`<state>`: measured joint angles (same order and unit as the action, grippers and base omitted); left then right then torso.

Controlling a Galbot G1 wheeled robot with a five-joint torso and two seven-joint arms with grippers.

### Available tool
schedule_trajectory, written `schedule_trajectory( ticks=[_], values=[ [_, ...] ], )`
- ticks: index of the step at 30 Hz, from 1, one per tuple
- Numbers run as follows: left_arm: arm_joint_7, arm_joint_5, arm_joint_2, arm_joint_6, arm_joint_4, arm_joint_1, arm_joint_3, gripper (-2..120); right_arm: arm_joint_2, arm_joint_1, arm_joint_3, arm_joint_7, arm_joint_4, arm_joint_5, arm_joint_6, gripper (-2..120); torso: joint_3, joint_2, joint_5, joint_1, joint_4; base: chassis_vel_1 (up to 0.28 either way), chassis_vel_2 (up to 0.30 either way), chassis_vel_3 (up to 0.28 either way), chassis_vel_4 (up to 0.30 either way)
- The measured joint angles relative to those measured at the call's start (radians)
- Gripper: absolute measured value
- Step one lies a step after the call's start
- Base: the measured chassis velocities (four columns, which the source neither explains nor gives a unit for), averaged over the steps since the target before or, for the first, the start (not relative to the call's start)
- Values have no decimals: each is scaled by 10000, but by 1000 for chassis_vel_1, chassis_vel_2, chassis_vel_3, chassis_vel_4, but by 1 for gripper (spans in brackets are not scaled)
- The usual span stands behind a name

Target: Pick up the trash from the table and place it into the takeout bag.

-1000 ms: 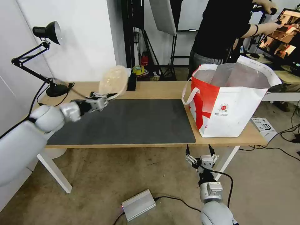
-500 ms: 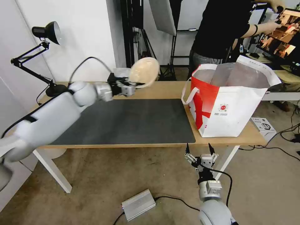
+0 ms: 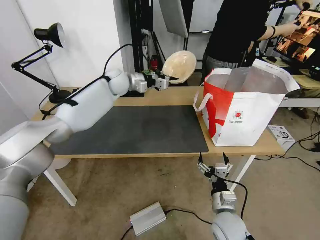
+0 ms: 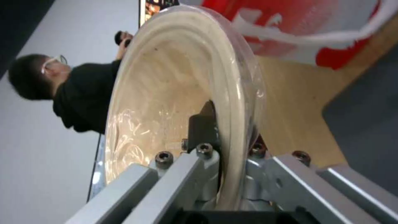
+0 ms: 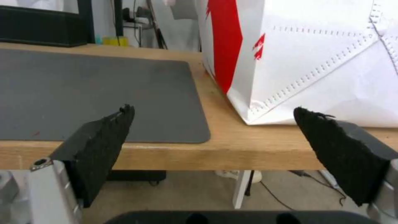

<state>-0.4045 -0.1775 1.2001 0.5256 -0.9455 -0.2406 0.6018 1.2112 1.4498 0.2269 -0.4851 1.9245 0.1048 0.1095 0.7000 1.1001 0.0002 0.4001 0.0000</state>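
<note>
Left gripper point(image 3: 170, 79) is pinching the rim of the shallow beige bowl point(image 3: 179, 66), tilted on edge, upper centre of the head view, in the air above the table's point(image 3: 173, 96) far edge, left of the takeout bag point(image 3: 246, 110). Right gripper point(image 3: 212, 159) is hanging spread wide, lower centre, below the table's near edge.

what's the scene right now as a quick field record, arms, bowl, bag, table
left gripper: shut on the beige bowl's rim, raised over the table's far edge
beige bowl: tilted on edge, in the air left of the bag
takeout bag: upright, open, on the table's right end
table: grey mat bare
right gripper: open, parked below the table's front edge
</note>
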Motion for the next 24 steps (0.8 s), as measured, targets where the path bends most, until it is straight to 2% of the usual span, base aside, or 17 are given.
schedule_trajectory(
  ticks=[8,16,24],
  values=[
    [-2,-282,538,-157,-269,76,-133,0,35,137,94,0,-9,-15,0,98,0,0,0,-1,-2,0,0,0,0],
    [-244,-1505,1125,-253,-730,405,-466,0,34,105,81,0,-190,-172,78,98,0,0,-1,-1,0,0,0,0,0],
    [-415,-2307,1596,-93,-565,445,-706,0,76,137,96,1,-202,-190,122,98,0,0,-1,-1,0,0,0,0,0]
  ],
)
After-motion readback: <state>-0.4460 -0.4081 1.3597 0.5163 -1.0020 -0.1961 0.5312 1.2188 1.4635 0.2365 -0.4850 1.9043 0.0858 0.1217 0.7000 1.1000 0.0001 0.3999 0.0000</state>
